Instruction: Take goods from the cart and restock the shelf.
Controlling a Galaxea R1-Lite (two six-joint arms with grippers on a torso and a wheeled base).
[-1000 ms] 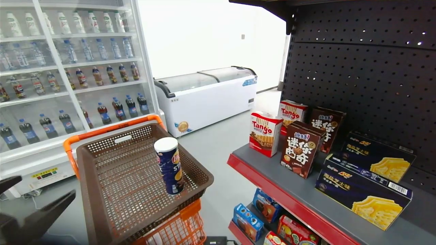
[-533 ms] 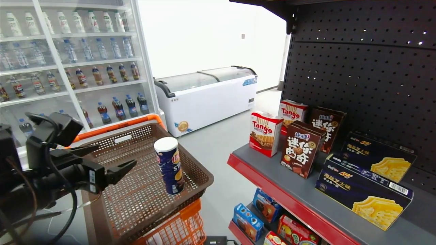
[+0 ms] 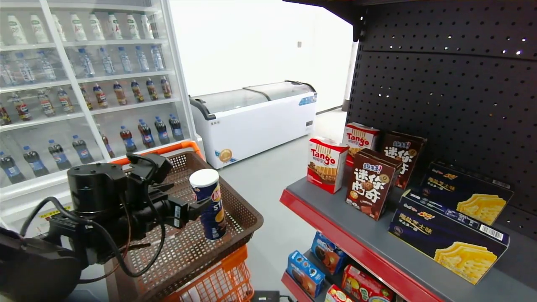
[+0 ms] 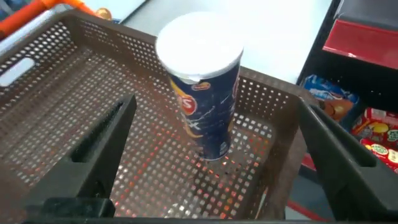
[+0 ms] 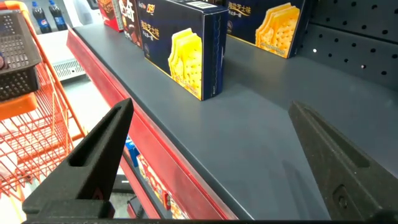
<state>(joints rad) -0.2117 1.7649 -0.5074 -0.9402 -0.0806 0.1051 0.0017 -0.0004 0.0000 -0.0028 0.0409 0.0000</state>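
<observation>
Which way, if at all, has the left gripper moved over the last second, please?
Yes: the left gripper moved right across the basket, up to the unmoved can.

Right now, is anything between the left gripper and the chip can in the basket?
Nothing visible. The chip can stands upright, alone in the brown basket. The left gripper faces it with its jaws open and only bare basket mesh between them.

The chip can (image 3: 208, 204) stands alone in the brown basket (image 3: 251, 218), hemmed only by the near mesh walls, and the shelf (image 5: 261, 143) lies bare beside the blue cracker boxes (image 5: 186, 50).
</observation>
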